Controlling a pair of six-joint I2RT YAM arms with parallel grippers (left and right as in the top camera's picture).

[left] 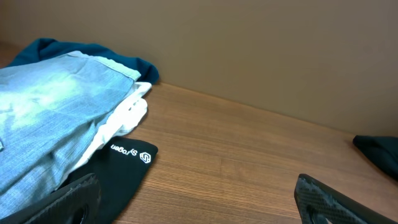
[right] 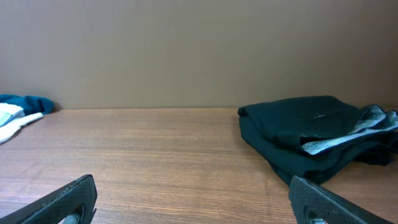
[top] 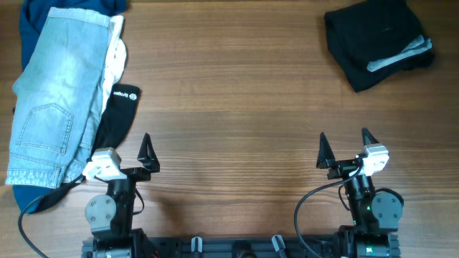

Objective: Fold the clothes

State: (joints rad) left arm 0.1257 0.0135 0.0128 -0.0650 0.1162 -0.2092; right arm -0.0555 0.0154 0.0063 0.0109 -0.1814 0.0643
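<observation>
Jeans hug left edge of table; black bundle far right, well apart.

Light is soft and even all round, and it looks like diffuse light from overhead. In the overhead view the tabletop is evenly bright edge to edge, with only faint little shadows under the arms and along the edges of the clothes. The jeans look a bit washed-out up the middle. The dark pile goes so dark that its folds mostly disappear. Both wrist views are dimmer and browner, with the wall flat and dull. The jaws in their bottom corners are soft, too close to be in focus. The wood grain is sharp nearby and gets mushy toward the back.
</observation>
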